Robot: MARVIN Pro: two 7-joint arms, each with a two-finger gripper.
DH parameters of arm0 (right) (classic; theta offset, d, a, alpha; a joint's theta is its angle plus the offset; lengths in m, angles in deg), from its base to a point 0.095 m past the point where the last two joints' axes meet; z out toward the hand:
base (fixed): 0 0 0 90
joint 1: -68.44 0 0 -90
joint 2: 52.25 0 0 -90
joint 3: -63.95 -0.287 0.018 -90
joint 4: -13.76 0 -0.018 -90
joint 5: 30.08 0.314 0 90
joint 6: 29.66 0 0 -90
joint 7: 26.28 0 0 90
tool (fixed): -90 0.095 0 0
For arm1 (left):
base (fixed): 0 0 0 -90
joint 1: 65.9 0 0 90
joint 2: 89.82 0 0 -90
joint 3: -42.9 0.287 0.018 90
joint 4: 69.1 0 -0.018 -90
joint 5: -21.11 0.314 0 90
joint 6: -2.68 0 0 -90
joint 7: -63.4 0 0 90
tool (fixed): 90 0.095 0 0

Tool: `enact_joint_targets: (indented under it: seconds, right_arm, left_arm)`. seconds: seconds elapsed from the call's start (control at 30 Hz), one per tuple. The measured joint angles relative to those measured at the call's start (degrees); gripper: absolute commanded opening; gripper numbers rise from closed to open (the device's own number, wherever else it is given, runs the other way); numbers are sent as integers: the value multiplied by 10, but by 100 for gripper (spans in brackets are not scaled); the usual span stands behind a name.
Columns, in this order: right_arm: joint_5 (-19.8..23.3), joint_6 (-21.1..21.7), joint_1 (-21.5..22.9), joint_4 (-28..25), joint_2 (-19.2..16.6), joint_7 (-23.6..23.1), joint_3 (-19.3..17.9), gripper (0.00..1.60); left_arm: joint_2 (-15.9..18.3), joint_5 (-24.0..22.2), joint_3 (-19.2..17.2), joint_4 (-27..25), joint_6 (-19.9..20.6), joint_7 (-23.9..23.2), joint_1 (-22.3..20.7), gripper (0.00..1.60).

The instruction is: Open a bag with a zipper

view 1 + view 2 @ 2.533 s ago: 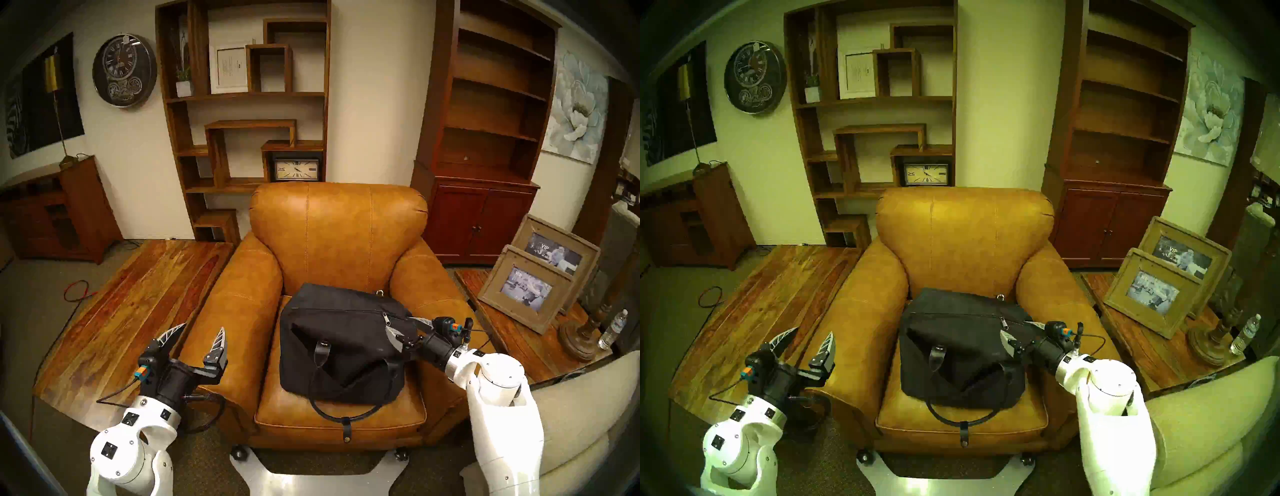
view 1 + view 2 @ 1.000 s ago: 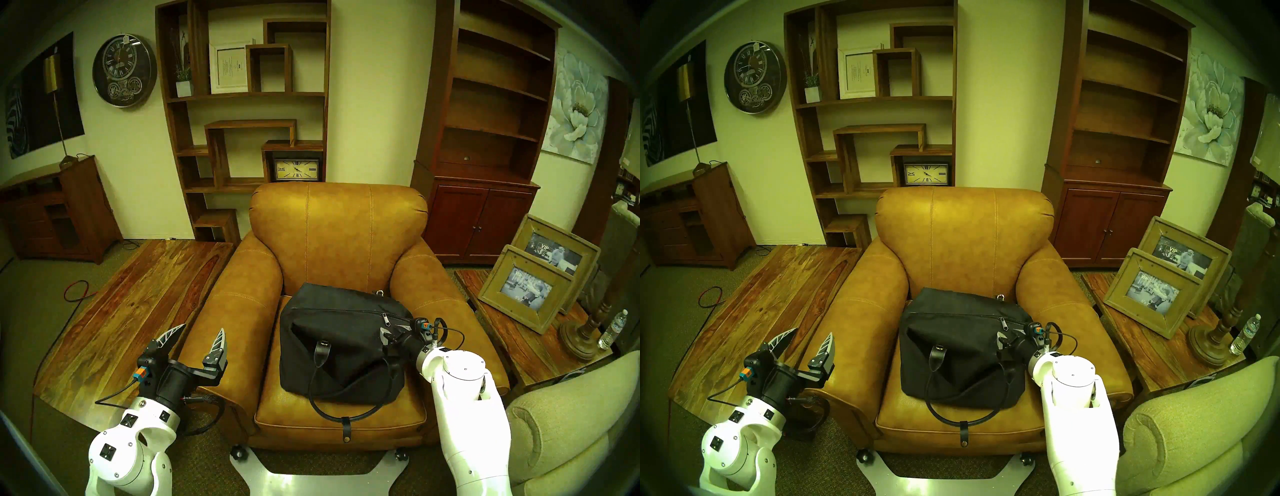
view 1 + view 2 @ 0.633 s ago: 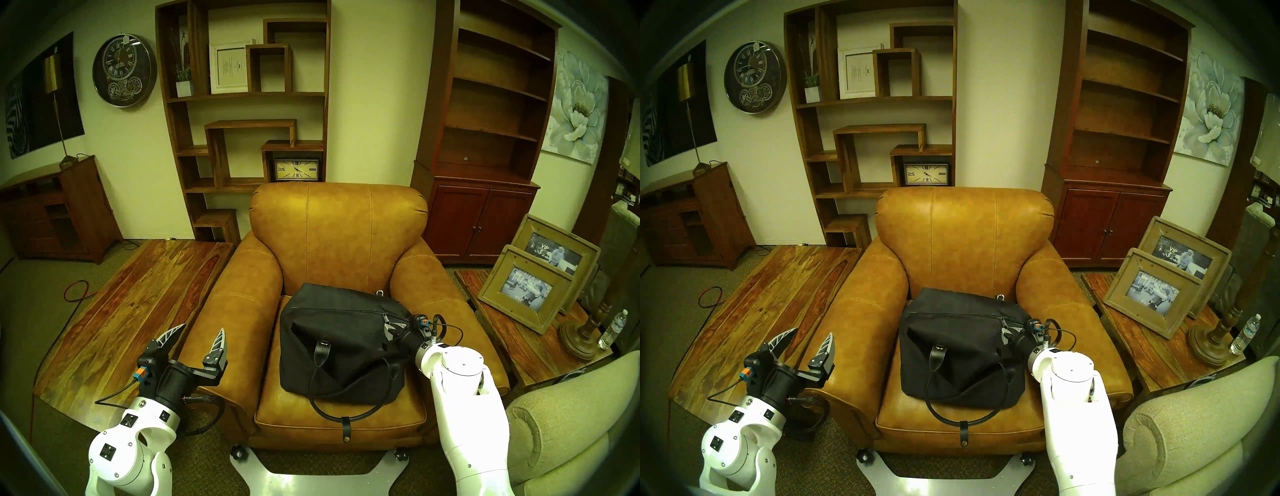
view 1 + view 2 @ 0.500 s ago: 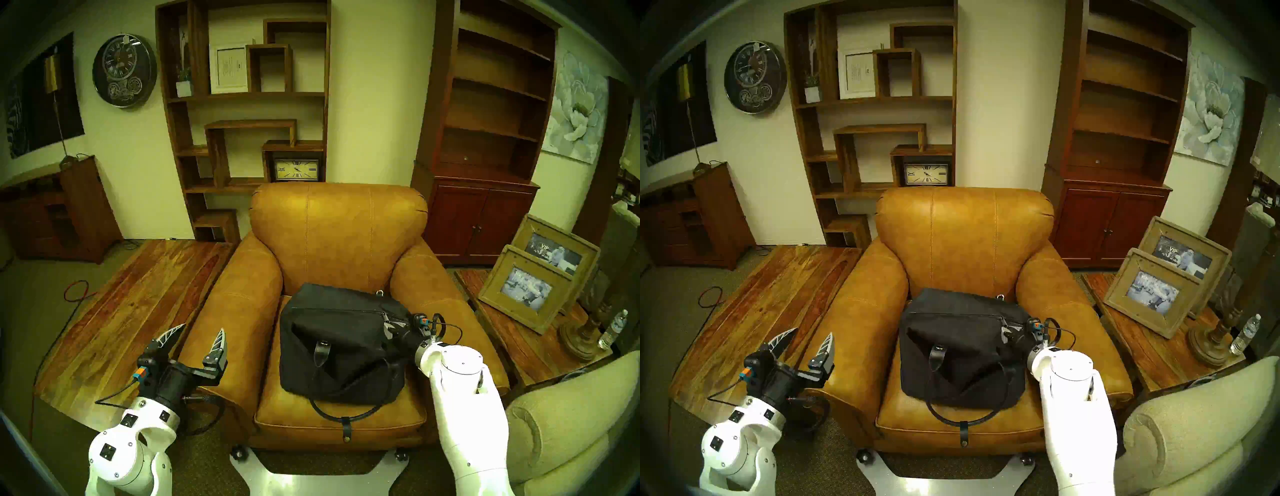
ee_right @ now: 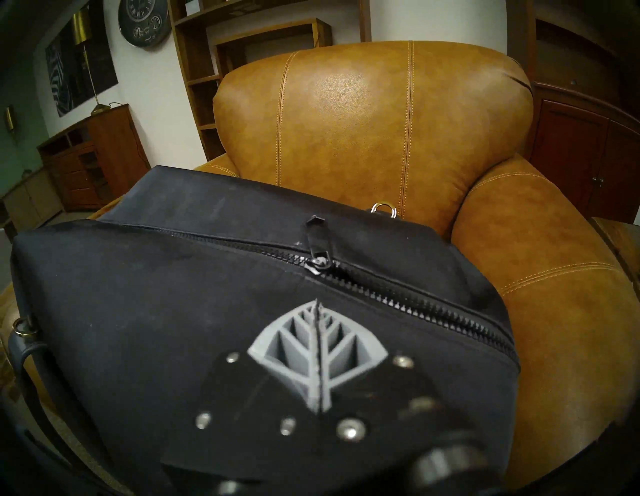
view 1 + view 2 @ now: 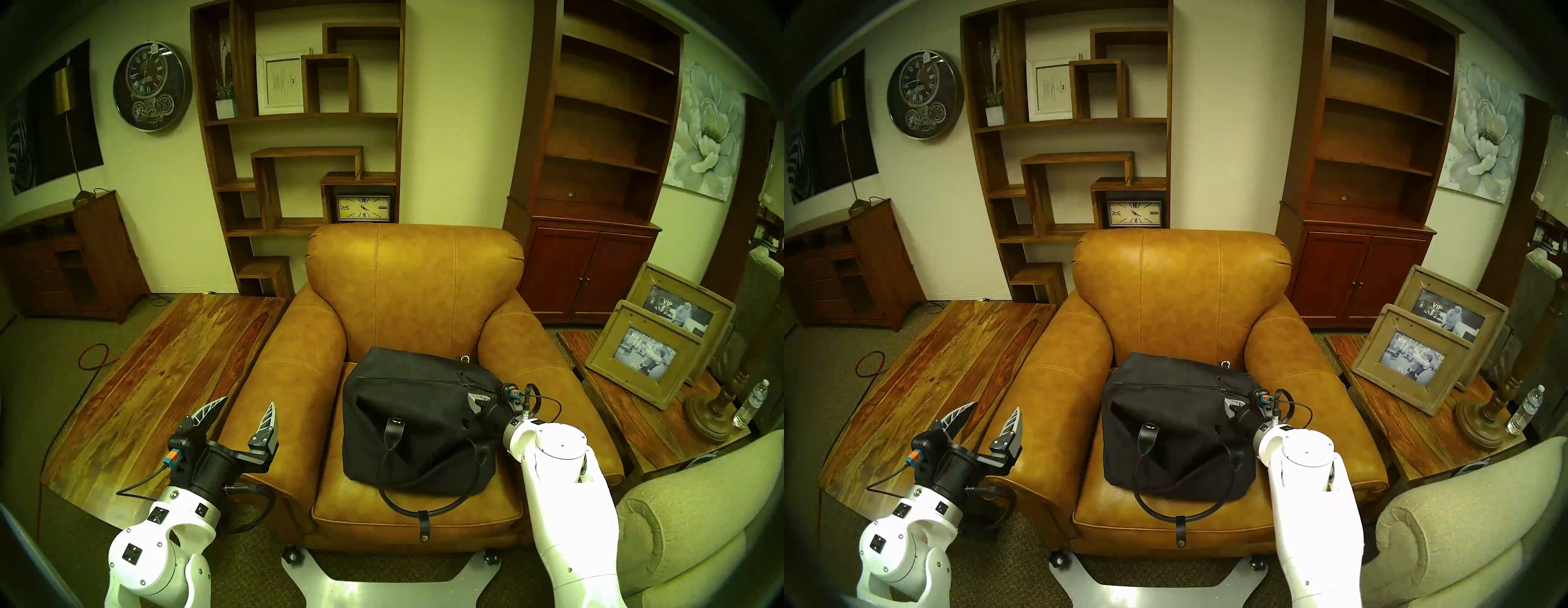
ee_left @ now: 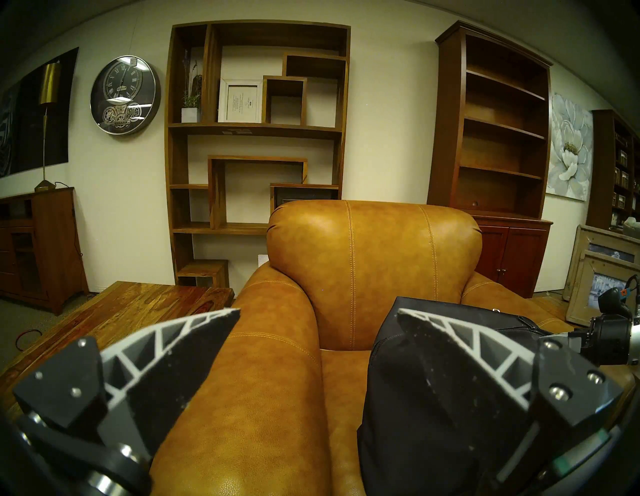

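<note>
Large soft black fabric bag (image 6: pixel 418 429) resting on the seat cushion of a tan leather armchair (image 6: pixel 413 288), toward the seat's right side, its near end slumped, one thin black leather loop handle (image 6: pixel 424 507) trailing over the cushion's front edge. Small metal ring (image 5: pixel 383 210) showing at the bag's far edge, close against the armchair's backrest. Long dark metal-toothed zipper (image 5: pixel 408 298) running across the bag's top; toothed stretch to the right of the slider looking parted, stretch to its left closed flat. One black pull tab (image 5: pixel 318 232) lying flipped toward the armchair's backrest, just beyond the slider. Right gripper (image 5: pixel 318 313) with its grey ribbed fingers pressed together tip to tip, nothing visible between them, sitting low over the bag's top just short of the slider on the side away from the backrest; touching the fabric or not, cannot tell. From the head view, right gripper (image 6: pixel 477 403) at the bag's right end, inside the armchair's right armrest. Left gripper (image 6: pixel 244 409) spread wide and empty, held at the front of the armchair's left armrest, well apart from the bag, a wooden plank table (image 6: pixel 161 382) off to its left beside the armchair
</note>
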Motion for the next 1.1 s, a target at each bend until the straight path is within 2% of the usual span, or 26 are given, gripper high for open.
enact_joint_targets:
  seconds: [0.07,0.1,0.13,0.2,0.3,0.37,0.5,0.63,0.87,0.9,0.93,1.0,1.03,1.1]
  right_arm:
    - [0,0,-5,-6,0,0,0,63]
    - [0,0,-7,-8,0,-1,0,74]
    - [0,0,-10,-10,0,-1,0,92]
    - [-1,0,-13,-12,0,0,0,105]
    - [-1,-3,-14,-12,1,3,-1,145]
    - [0,-5,-11,-11,4,9,-1,156]
    - [1,-7,3,-4,7,17,0,154]
    - [-1,-9,22,16,8,28,6,137]
    - [-1,-7,61,58,9,49,18,122]
    - [-1,-7,65,63,9,51,19,112]
    - [-1,-6,72,69,8,53,21,109]
    - [-1,-4,78,76,6,53,22,109]
    - [0,1,86,84,3,54,23,78]
    - [2,11,95,89,-1,53,24,74]
  left_arm:
    - [0,0,0,0,0,0,0,160]
    - [0,0,0,0,0,0,0,160]
    - [0,0,0,0,0,0,0,160]
    - [0,0,0,0,0,0,0,160]
    - [0,0,0,0,0,0,0,160]
    - [0,0,0,0,0,0,0,160]
    - [0,0,0,0,0,0,0,160]
    - [0,0,0,0,0,0,0,160]
    - [0,0,0,0,0,0,-1,160]
    - [0,0,0,0,0,0,-1,160]
    - [0,0,0,0,0,0,-1,160]
    - [0,0,0,0,0,0,-1,160]
    - [0,0,0,0,0,-1,-1,160]
    - [0,0,0,0,0,-1,-2,160]
